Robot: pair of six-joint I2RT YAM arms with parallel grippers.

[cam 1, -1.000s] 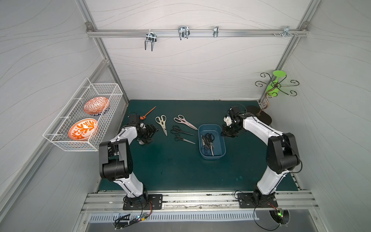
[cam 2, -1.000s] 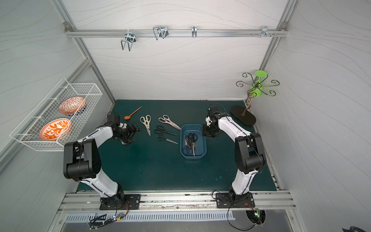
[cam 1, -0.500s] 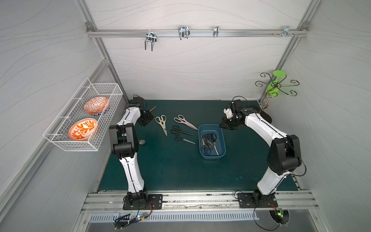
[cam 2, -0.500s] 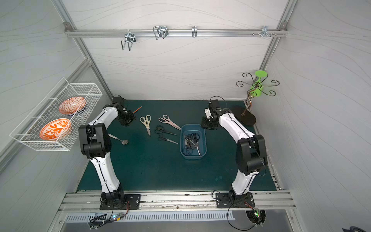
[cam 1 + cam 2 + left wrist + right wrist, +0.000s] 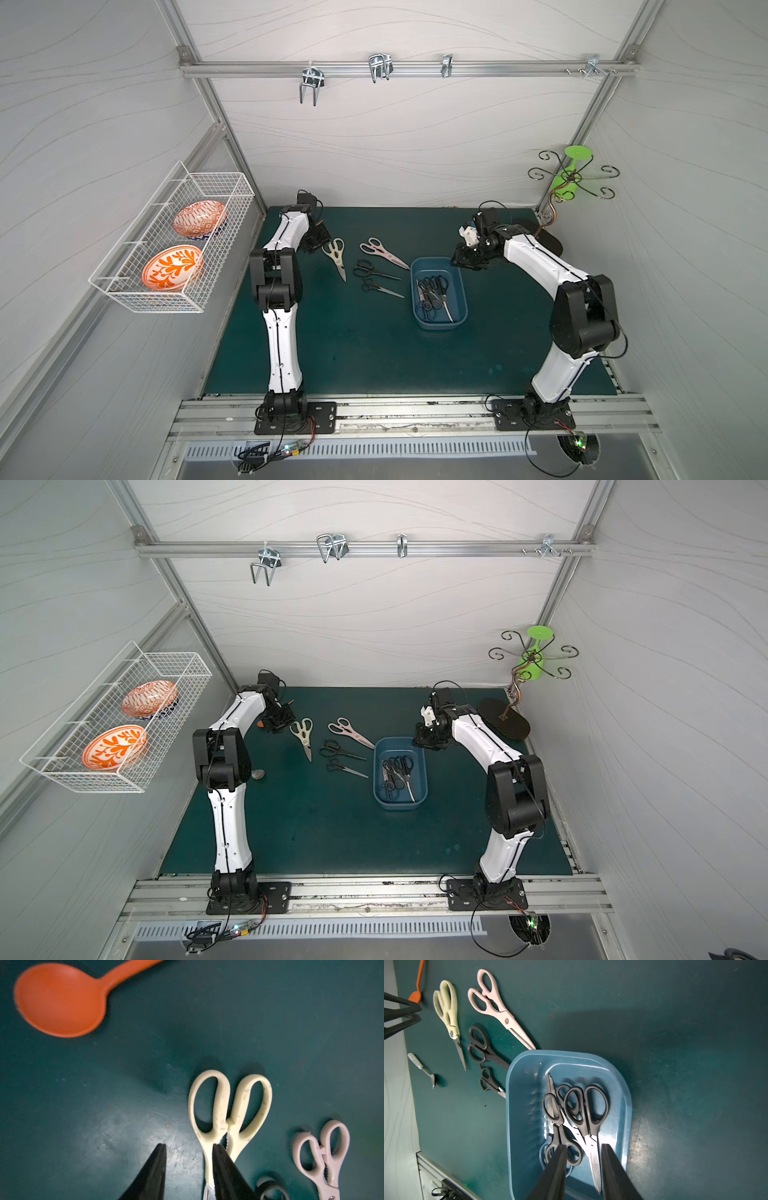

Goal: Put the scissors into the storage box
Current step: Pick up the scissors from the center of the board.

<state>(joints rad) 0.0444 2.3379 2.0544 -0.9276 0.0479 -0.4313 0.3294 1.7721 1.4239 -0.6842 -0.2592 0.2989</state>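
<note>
Four pairs of scissors lie out on the green mat (image 5: 353,353), all to the left of the storage box (image 5: 438,325). The cream-handled shears (image 5: 336,254) are farthest left, and next to them are the pink-handled shears (image 5: 380,251), blade tip just beside the box's far left corner. Nearer to us are the larger black-handled pair (image 5: 370,269) and the smaller black-handled pair (image 5: 376,288), both with blades pointing toward the box.

Inside the box we see a heap of black-handled scissors (image 5: 583,1109) crossing each other, with a blue-handled pair (image 5: 543,1153) peeking out underneath.

Now the left gripper (image 5: 189,1146): it's down low just beside the cream handles, on the side of the orange spoon (image 5: 60,999). Its fingers stand partly spread, with bare mat between them and nothing pinched. One finger (image 5: 220,1163) overlaps the shank of the cream handle in the wrist view, but we can't tell whether it touches.

The right gripper (image 5: 584,1145) hangs over the far right end of the box, fingers apart and holding nothing, the heaped scissors showing through the gap.

A small metal spoon (image 5: 423,1068) lies near the mat's left edge, well apart from the scissors.
</note>
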